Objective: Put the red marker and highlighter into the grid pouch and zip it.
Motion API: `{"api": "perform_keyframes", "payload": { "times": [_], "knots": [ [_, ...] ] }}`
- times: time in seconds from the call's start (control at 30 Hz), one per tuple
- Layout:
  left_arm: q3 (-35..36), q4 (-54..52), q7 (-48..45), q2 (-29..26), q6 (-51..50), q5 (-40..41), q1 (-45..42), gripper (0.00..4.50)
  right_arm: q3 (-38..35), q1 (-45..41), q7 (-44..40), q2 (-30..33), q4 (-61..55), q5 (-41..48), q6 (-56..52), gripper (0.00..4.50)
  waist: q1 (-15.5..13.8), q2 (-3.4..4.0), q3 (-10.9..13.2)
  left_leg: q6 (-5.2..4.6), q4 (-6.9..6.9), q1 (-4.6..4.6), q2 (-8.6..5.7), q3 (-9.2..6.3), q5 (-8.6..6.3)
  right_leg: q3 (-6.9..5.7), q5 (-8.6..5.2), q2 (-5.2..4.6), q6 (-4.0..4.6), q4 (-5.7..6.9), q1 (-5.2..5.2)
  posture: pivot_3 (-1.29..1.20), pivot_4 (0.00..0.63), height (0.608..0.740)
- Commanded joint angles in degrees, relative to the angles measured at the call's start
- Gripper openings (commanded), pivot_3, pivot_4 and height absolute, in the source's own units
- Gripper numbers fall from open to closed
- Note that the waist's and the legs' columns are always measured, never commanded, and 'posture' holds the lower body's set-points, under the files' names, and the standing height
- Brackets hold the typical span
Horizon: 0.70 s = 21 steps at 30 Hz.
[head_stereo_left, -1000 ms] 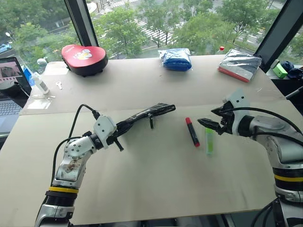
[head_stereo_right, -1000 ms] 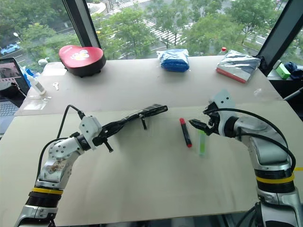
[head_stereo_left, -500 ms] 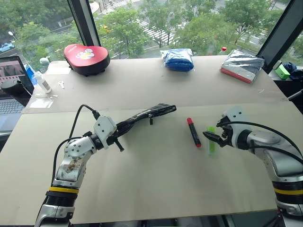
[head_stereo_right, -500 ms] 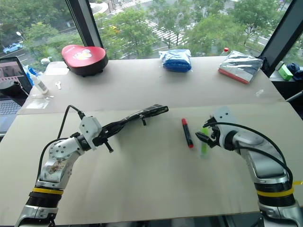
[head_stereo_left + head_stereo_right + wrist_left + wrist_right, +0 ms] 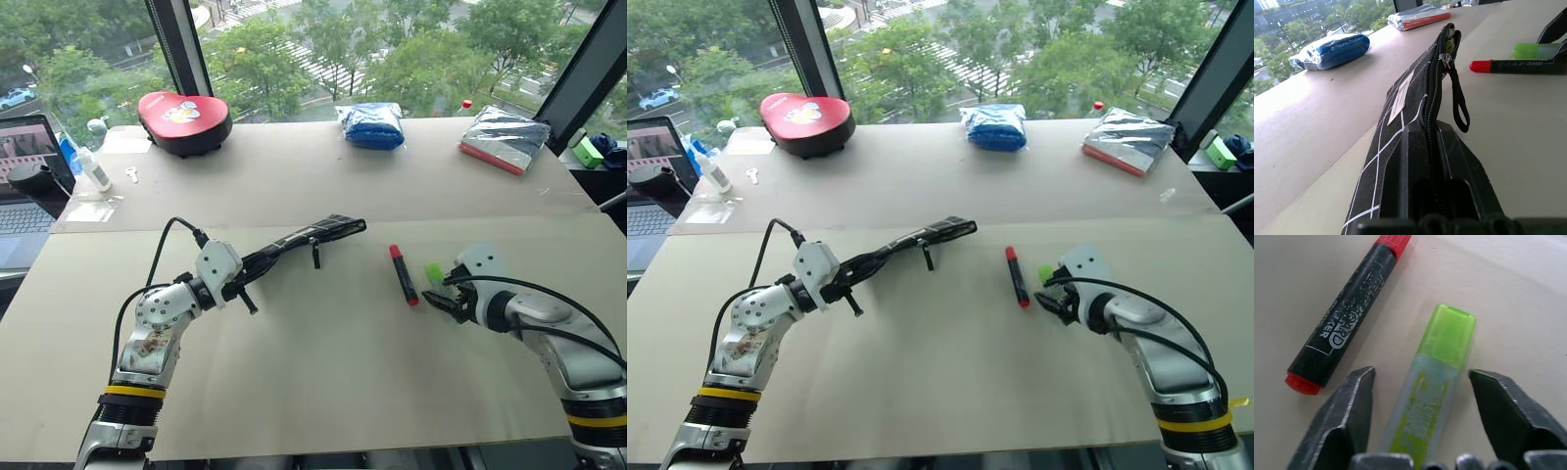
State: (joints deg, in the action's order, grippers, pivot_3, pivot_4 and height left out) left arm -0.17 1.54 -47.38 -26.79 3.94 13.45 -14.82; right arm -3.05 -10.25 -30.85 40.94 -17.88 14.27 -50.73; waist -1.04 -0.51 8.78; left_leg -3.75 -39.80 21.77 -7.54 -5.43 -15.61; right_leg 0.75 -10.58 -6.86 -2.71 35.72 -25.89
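Just changed: my right claw [image 5: 449,298] has come down from above the table [image 5: 323,372] to straddle the highlighter [image 5: 1432,396], and its fingers have begun to narrow from their widest. I judge the pick-up of the first pen is starting; nothing is in the pouch yet.
Right claw: partly open, one black finger [image 5: 1349,406] on each side of the highlighter's body, a gap left on both sides, so not touching it that I can see and holding nothing so far.
Highlighter: flat on the table between those fingers, green end pointing away from my wrist.
Red marker [image 5: 403,275]: lying on the table just beside the highlighter, on the pouch's side, apart from it and untouched.
Left claw [image 5: 245,279]: clamped tight on one end of the grid pouch [image 5: 312,234], holding it out level and clear of the table.
Grid pouch: zipper edge up, cord pull [image 5: 1459,100] dangling; the far end looks slightly parted, but how far it is unzipped I cannot tell.
Far edge of table: a red case [image 5: 184,119], a blue bag [image 5: 371,124] and a silver packet [image 5: 502,138], all well apart from the work.
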Motion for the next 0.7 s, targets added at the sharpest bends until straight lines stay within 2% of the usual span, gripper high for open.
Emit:
{"api": "perform_keyframes", "payload": {
  "times": [0.03,0.1,0.33,0.47,0.57,0.7],
  "knots": [
    [0.5,-0.2,-0.3,0.0,1.9,0.4,-0.7,0.0,-2.3,1.5,0.9,1.4,1.9,-1.1,-0.6,1.72,-0.1,0.0,0.0,-0.01,0.0,-0.05,0.0,0.0,-0.01,-0.01,0.0,0.0,0.0,-0.03,0.08,0.0,0.15,0.74],
    [0.4,0.1,-0.4,0.0,2.1,0.3,-0.9,0.0,-2.7,1.6,0.3,2.1,1.8,-1.0,-0.4,1.05,-0.2,0.0,0.0,-0.03,-0.01,-0.14,0.0,0.0,-0.02,-0.02,0.0,0.0,-0.01,-0.06,0.19,0.0,0.15,0.74],
    [0.4,0.9,-0.6,0.0,2.7,0.3,-1.4,0.0,-3.5,-0.1,0.4,2.8,3.4,-1.2,1.0,1.03,-0.2,0.0,0.0,-0.16,0.05,-0.47,0.17,-0.03,-0.12,-0.07,0.07,0.21,-0.06,-0.59,0.73,0.0,0.15,0.74],
    [0.4,1.0,-0.8,0.0,2.6,0.5,-1.3,0.0,-4.1,-4.5,1.3,1.6,5.7,-2.0,6.4,1.03,0.1,0.01,0.0,-0.14,0.05,-0.46,0.19,-0.02,-0.12,-0.04,0.13,0.24,-0.06,-0.65,0.72,0.0,0.15,0.74],
    [0.2,1.1,-1.1,0.0,2.5,0.5,-1.4,0.0,-1.6,-10.5,-5.4,2.2,2.4,-0.5,16.4,1.03,0.6,0.07,0.1,-0.11,0.1,-0.46,0.23,-0.02,-0.13,-0.03,0.13,0.28,-0.06,-0.65,0.68,0.0,0.15,0.74],
    [0.1,1.3,-1.2,0.2,2.6,0.5,-1.7,0.0,3.7,-15.5,-16.1,4.1,-3.2,1.5,21.7,1.03,1.1,0.08,0.1,0.03,0.16,-0.46,0.4,0.05,-0.2,-0.02,0.15,0.45,-0.03,-0.66,0.6,0.0,0.15,0.74]
  ]
}}
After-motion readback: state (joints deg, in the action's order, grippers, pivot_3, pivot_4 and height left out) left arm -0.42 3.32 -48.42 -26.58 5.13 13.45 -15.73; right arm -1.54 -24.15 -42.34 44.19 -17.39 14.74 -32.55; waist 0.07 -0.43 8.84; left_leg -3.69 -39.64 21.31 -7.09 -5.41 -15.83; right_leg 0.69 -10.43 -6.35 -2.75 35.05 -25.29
